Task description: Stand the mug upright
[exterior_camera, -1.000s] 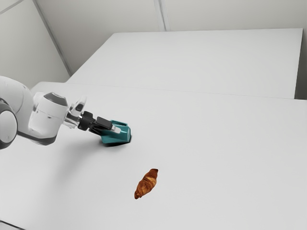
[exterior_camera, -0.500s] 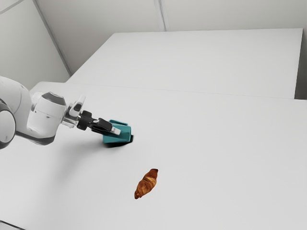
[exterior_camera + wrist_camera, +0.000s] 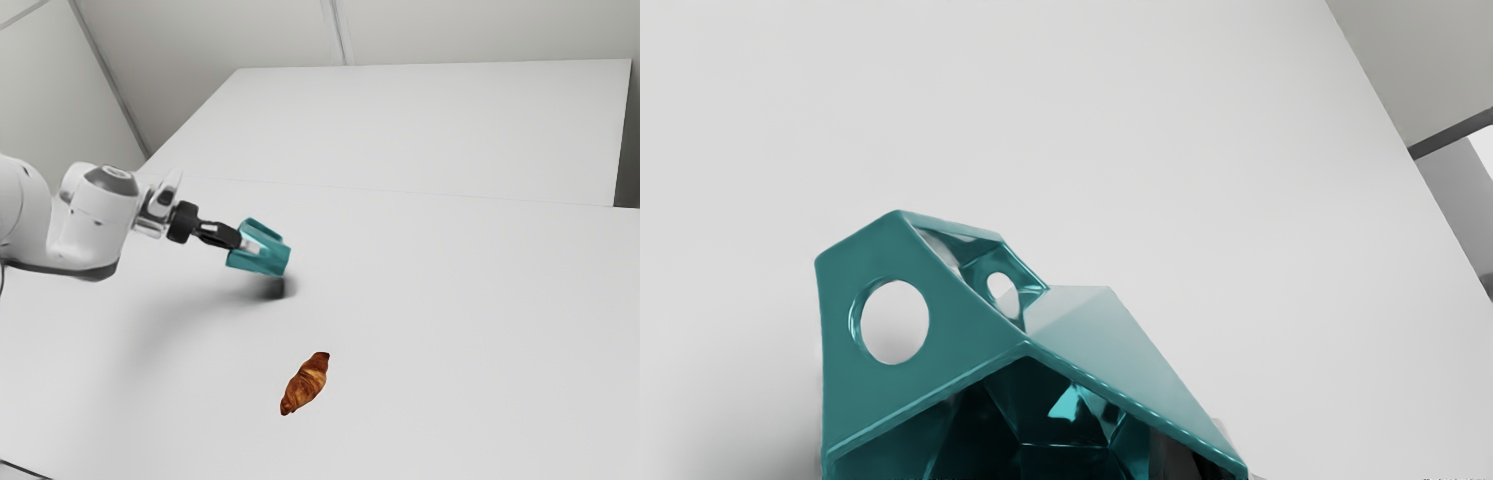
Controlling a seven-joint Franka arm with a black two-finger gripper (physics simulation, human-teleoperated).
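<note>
In the exterior view my gripper (image 3: 250,246) is shut on the wall of the teal faceted mug (image 3: 261,262), which hangs tilted above the tabletop with a shadow below it. The mug's mouth faces back toward my hand, and its handle is on the upper side. In the wrist view the mug (image 3: 920,400) shows its open mouth and holed handle; my gripper (image 3: 1205,455) pinches its rim, one finger inside the mouth and the other outside, mostly hidden behind the wall.
A brown croissant (image 3: 305,383) lies on the white table (image 3: 450,330), nearer the exterior view's bottom edge than the mug. A second white surface (image 3: 420,130) stands behind the table, with pale walls beyond.
The mug, low at the table before, has risen with my gripper and moved slightly to the exterior view's right. Its tilt has changed, and its shadow is now separate. The croissant has stayed put.
</note>
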